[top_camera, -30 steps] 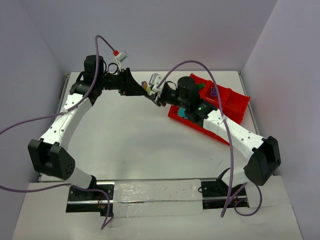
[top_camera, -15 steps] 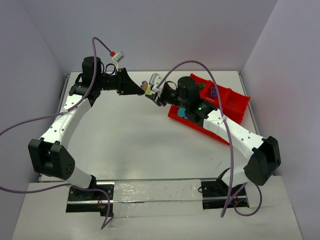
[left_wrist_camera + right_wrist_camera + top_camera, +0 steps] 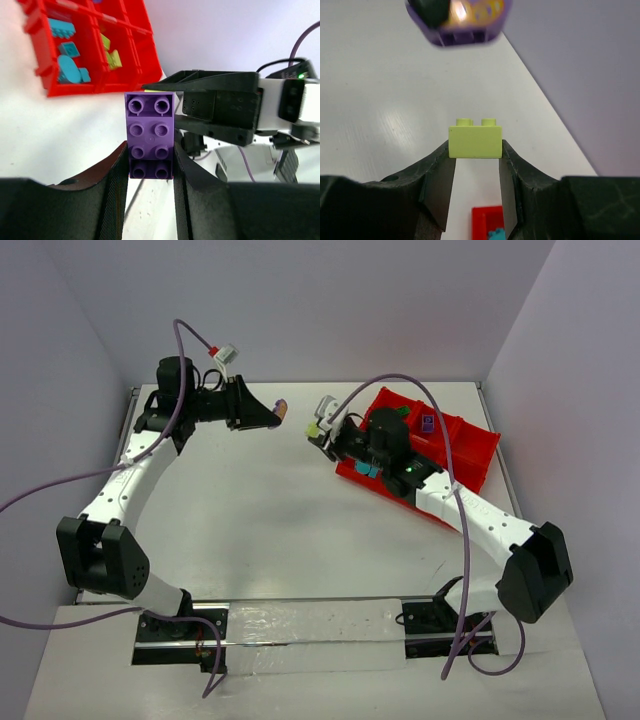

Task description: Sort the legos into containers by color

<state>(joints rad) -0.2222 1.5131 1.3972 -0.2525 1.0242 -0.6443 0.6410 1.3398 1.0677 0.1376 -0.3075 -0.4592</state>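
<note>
The left tool point(image 3: 149, 159) is clamped narrow on a purple brick point(image 3: 150, 131). It pinches the long side walls near one end, so most of the brick juts past the fingertips with its studs facing the wrist camera. The right tool point(image 3: 475, 150) holds a short yellow-green brick point(image 3: 475, 142) by its two end faces, studs up. Both bricks are in the air over the counter point(image 3: 270, 510), with the purple one at about 9 o'clock from the yellow-green one and a clear gap between them.

These bricks look light, rigid and smooth-walled, so a flat-sided pinch should hold. The purple one, gripped off-centre, could pivot if bumped, and a hold nearer its middle would be steadier.

The red tray point(image 3: 476, 450) sits at about 2 o'clock on the counter, angled. Teal bricks point(image 3: 65, 65) fill one compartment, yellow-green pieces point(image 3: 112, 59) the next, and a purple piece point(image 3: 427, 423) lies in a far one. Its rim and dividers stand up, so a drop probably needs to come from above. The right arm lies across the tray's near side and crowds the left tool's path. Open counter lies toward 6 o'clock, and walls close in at 12 and 3.
</note>
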